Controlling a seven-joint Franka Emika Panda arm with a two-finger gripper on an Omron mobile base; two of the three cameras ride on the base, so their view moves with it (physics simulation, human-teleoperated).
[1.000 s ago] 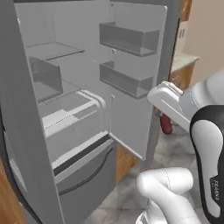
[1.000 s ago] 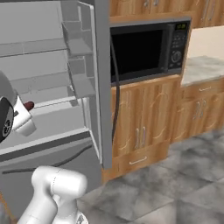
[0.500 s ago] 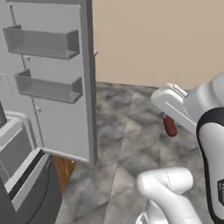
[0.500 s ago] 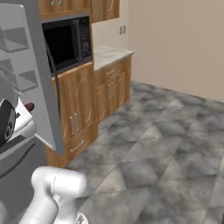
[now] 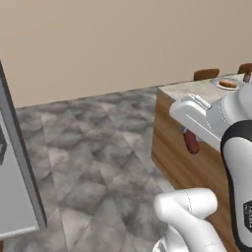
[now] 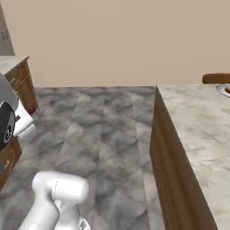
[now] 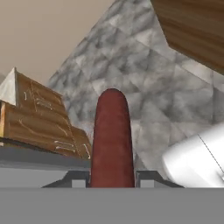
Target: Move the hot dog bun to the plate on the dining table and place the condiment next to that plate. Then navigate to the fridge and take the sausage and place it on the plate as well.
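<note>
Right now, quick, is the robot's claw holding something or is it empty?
Gripper: shut on the long dark-red sausage, which sticks straight out between its fingers.

Dining table (image 5: 194, 91) right, open floor (image 5: 98, 147) ahead

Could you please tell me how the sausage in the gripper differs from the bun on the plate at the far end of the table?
The sausage is dark red; the bun is orange-brown. The sausage is held between the gripper fingers above the floor; the bun lies flat on the plate on the table. Both are long and rounded.
</note>
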